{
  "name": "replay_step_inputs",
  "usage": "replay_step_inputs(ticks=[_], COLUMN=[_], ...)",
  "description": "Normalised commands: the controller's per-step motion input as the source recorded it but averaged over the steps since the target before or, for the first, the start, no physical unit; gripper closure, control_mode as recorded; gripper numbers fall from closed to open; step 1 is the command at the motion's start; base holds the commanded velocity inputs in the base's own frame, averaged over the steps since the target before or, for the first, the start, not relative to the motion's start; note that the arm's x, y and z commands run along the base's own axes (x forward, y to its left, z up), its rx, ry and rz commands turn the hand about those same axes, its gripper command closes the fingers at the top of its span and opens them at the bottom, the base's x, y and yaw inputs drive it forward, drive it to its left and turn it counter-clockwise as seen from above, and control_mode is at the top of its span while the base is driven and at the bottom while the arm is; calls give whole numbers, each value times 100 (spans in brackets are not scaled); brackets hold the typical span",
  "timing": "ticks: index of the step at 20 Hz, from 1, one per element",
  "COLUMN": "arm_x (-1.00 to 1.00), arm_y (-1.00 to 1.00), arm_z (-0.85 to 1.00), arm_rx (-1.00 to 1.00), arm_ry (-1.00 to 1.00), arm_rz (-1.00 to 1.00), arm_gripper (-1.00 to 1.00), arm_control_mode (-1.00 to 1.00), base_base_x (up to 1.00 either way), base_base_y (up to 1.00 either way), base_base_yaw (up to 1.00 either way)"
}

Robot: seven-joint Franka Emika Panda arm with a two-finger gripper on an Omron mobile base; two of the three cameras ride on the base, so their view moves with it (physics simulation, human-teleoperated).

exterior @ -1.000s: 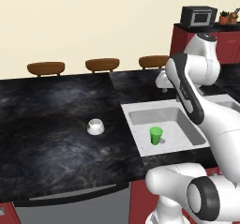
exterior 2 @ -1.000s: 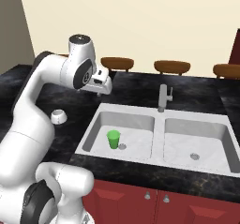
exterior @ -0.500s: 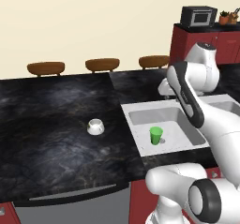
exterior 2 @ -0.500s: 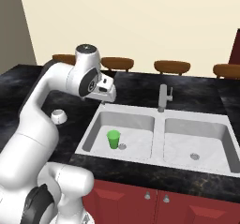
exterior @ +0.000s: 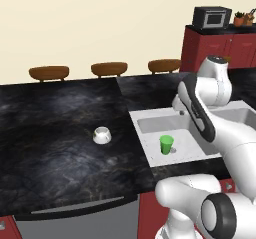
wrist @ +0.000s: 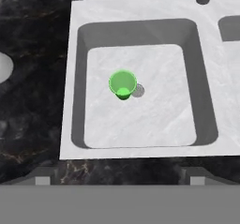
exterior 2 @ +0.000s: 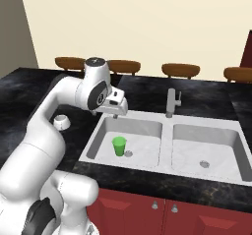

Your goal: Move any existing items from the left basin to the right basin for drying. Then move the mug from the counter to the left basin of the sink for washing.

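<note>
**Hand view: green cup upright, and easy to tip**

Hand view puts the small bright green tapered plastic cup (wrist: 123, 84) upright on the pale floor of the light grey left basin (wrist: 140, 120), touching the round metal drain (wrist: 137, 91). Your gripper (exterior 2: 116, 112) hangs released, jaws spread, above the basin's front edge. Descend off-centre and a fingertip will likely knock the light cup over. Watch the grey faucet (exterior 2: 171, 102) when carrying across to the darker right basin (exterior 2: 206, 143). The squat white-silver mug (exterior: 101, 135) waits on the black marbled desk (exterior: 55, 128), near the sink's left rim.
</note>
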Motion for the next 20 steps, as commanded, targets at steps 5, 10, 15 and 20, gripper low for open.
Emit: replay_step_inputs(ticks=[5, 10, 15, 20], arm_x=[13, 25, 27, 27], arm_y=[-8, -4, -2, -1], arm_z=[-28, -25, -22, -17], arm_rx=[-3, -2, 0, 0], arm_ry=[6, 7, 8, 5], arm_rz=[-7, -8, -8, -5], arm_gripper=[-100, -100, -100, -100], arm_control_mode=[-100, -100, -100, -100], base_base_x=[0, 0, 0, 0], base_base_y=[0, 0, 0, 0], base_base_yaw=[0, 0, 0, 0])
